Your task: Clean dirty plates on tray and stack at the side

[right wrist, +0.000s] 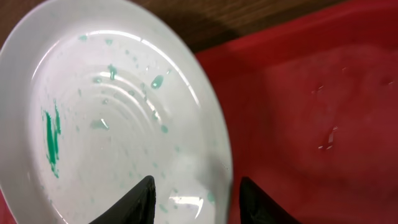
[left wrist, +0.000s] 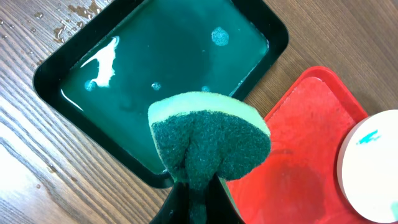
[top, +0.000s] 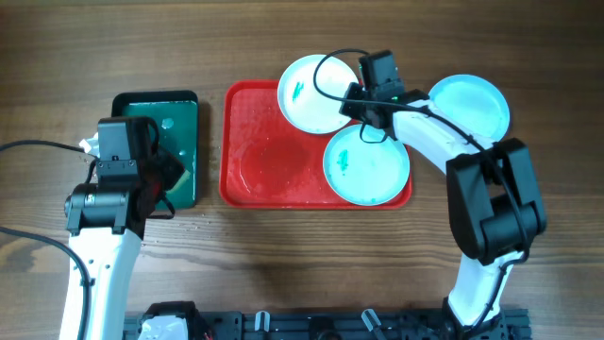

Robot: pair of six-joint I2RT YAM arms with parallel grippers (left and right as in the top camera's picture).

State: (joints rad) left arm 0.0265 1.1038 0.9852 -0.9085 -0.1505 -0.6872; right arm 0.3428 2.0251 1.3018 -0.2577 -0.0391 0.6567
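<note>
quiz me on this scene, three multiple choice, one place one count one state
1. Where is the sponge? A in the left gripper B on a plate C on bare wood
2. How many blue plates? A one B two C three
3. The white plate is: A clean B smeared with teal C upside down

A: the fingers pinch it above the green tray.
B: one on the red tray, one beside it.
B: teal streaks show in the right wrist view.
</note>
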